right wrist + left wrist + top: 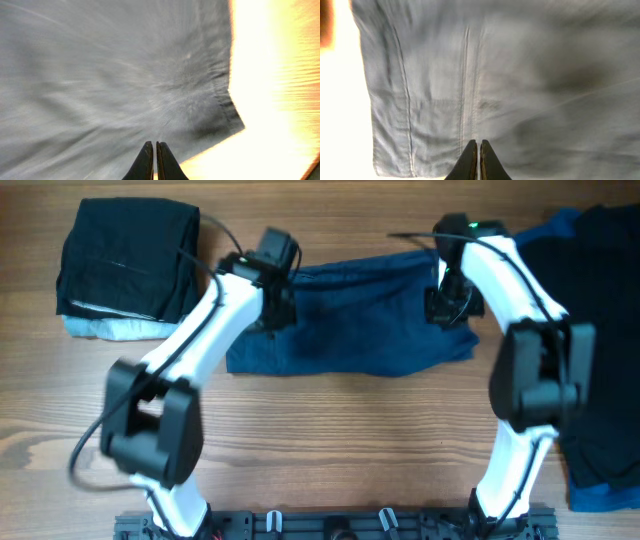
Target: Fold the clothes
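The dark navy blue shorts (360, 320) lie flat across the middle of the table. My left gripper (272, 310) is over their left end and my right gripper (443, 305) is over their right end. In the left wrist view the shorts (520, 75) fill the frame, seams and hem showing, and the left gripper's (478, 142) fingers are shut, tips together just above the cloth. In the right wrist view the right gripper's (153, 144) fingers are shut over the shorts (100, 75) near a corner. No cloth shows between either pair of fingers.
A folded black garment (125, 260) sits on a light blue one (100, 330) at the back left. A pile of black cloth (600, 330) over royal blue cloth (600, 495) lies along the right edge. Bare wooden table (330, 430) lies in front.
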Motion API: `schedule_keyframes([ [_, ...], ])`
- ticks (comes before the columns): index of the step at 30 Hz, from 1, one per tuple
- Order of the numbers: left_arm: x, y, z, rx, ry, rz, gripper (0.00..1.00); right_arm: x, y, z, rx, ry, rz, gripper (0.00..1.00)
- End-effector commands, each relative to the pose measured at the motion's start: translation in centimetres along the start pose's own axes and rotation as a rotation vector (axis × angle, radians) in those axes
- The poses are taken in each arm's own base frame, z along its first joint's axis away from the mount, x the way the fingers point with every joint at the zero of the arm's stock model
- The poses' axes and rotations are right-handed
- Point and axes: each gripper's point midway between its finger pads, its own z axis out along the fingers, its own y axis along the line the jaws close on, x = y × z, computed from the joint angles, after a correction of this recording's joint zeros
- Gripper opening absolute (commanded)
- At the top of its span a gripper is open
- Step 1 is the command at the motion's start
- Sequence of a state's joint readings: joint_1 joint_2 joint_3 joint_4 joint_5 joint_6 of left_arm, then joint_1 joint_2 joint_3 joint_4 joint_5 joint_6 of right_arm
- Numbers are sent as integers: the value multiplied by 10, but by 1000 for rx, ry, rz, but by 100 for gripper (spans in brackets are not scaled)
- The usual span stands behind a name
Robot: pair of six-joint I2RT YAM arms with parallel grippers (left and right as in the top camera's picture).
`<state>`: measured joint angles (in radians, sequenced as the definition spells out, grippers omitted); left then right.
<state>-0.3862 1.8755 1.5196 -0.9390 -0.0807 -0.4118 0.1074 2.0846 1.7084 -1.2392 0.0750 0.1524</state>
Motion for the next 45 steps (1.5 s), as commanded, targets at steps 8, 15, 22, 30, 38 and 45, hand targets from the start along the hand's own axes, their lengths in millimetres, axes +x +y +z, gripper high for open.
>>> schedule_keyframes([
  [8,-27,4,1,0,-73,-20,4,-17,43,-94,-284,-312,-150,4],
  [15,-40,10,40,-9,-75,-48,4,-60,73,-40,-291,-339,-218,4],
  [22,-66,44,77,-27,-107,-138,4,-93,95,13,-297,-366,-236,4],
  [30,-63,64,115,-56,-68,-172,4,-158,100,14,-284,-609,-161,34],
  [38,-110,53,1,32,-307,-136,4,-155,86,-60,-292,-697,-143,38],
  [45,-78,62,25,-18,-173,-127,4,-146,48,-2,-165,-564,-70,38],
])
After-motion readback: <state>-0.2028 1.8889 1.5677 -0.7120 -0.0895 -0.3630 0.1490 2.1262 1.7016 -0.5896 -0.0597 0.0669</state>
